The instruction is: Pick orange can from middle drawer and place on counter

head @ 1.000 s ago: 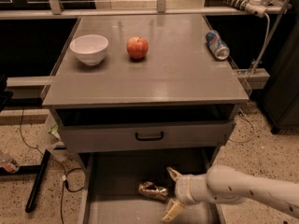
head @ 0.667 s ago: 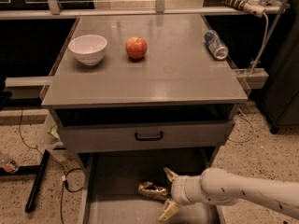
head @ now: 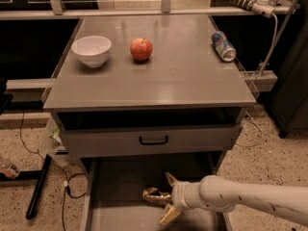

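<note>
The orange can (head: 154,195), shiny golden-brown and crumpled, lies on its side on the floor of the open middle drawer (head: 120,196) at the bottom of the view. My gripper (head: 168,199) reaches in from the right on a white arm. It is open, with one finger (head: 170,179) behind the can's right end and the other (head: 168,215) in front of it. The can's right end sits between them. The counter (head: 159,76) is the grey cabinet top above.
On the counter stand a white bowl (head: 91,50) at the left and a red apple (head: 141,49) beside it. A blue-and-white can (head: 224,45) lies at the right edge. A closed drawer front with a black handle (head: 153,140) is above the open drawer. Cables lie on the floor at left.
My gripper has moved left, closer to the orange can, so its open fingers now stand on either side of the can's right end. The can has not moved.
</note>
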Robot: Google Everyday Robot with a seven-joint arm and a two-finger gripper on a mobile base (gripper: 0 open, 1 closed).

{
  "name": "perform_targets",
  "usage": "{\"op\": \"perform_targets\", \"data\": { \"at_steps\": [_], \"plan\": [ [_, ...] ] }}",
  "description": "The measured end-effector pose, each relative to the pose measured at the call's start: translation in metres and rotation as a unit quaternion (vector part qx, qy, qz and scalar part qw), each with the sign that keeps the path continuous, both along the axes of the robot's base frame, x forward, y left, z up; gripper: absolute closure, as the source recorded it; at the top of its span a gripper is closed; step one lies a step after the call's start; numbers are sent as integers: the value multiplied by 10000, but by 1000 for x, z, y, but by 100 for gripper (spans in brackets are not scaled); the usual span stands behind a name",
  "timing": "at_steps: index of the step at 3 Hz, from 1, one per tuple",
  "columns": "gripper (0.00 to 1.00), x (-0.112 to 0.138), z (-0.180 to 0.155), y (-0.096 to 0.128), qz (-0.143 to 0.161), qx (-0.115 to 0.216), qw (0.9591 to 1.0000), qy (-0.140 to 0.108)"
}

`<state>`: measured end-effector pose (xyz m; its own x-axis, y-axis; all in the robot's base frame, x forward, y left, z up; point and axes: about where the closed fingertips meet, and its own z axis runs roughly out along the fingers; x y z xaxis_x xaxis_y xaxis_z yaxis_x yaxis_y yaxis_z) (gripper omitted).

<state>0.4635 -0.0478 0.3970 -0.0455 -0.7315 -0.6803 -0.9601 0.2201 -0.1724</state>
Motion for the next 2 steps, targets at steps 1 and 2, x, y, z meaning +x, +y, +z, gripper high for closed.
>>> {"op": "perform_targets", "data": {
  "at_steps": [1,2],
  "plan": [
    [0,10,-20,4,-47,122,9999,67],
    [19,11,-21,5,-59,137,9999,76]
  ]
}}
